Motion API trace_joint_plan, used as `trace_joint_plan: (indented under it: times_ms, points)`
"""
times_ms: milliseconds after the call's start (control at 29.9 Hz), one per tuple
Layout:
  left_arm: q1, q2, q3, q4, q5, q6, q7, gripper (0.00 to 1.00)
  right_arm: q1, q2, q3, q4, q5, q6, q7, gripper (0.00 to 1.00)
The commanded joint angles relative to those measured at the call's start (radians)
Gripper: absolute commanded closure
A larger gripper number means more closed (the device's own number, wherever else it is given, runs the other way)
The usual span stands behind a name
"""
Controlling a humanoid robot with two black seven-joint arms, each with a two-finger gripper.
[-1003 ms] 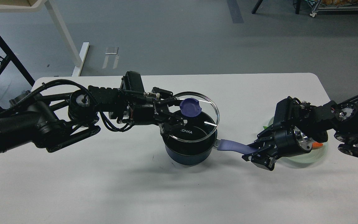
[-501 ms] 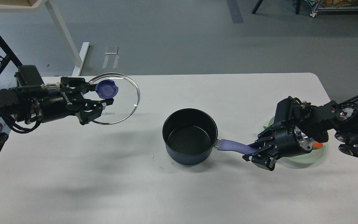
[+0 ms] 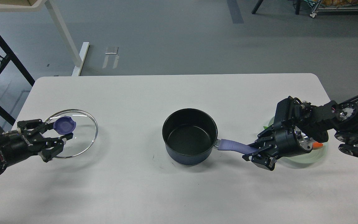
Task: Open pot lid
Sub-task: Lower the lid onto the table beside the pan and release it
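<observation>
The pot (image 3: 190, 137) stands uncovered near the middle of the white table (image 3: 179, 186), its purple handle (image 3: 233, 146) pointing toward the right edge, where the right gripper (image 3: 253, 152) is clamped on its end. Well apart, near the left edge, the left gripper (image 3: 61, 133) grips the blue knob (image 3: 64, 125) of the glass lid (image 3: 73, 133); whether the lid touches the table is hard to tell. A green plate (image 3: 317, 155) lies partly hidden under the right arm by the right edge.

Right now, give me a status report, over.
Left gripper shut on lid knob, low over table. Right gripper shut on pot handle. Pot open. Nothing in the way.
</observation>
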Motion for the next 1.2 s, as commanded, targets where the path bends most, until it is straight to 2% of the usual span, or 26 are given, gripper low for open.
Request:
trace_joint_plan:
  times_ms: [0,234,602,802,969,1070,1170]
  points:
    - [0.020,-0.039,0.000,0.047,-0.001,0.001,0.000,0.64,0.000,0.000,0.000,0.000,0.000,0.000,0.000,0.70]
    - [0.033,-0.062,0.000,0.093,0.001,0.001,0.000,0.62,0.000,0.001,0.000,0.000,0.000,0.000,0.000,0.70]
    - [0.066,-0.062,0.000,0.112,-0.001,0.001,0.000,0.51,0.000,0.001,0.000,0.000,0.000,0.000,0.000,0.70]
    - [0.067,-0.062,0.000,0.112,-0.001,0.001,0.000,0.19,0.000,0.003,0.000,0.000,0.000,0.000,0.000,0.70]
    - [0.064,-0.061,0.000,0.103,-0.001,0.001,0.000,0.02,0.000,0.001,0.000,0.000,0.000,0.000,0.000,0.70]
    - [0.061,-0.043,-0.001,0.077,-0.028,0.001,0.000,0.01,0.000,0.001,-0.002,0.000,0.000,0.000,0.000,0.70]
    - [0.058,0.015,-0.001,-0.017,-0.111,0.001,0.000,0.01,0.000,0.001,0.000,0.000,0.000,0.000,0.000,0.70]
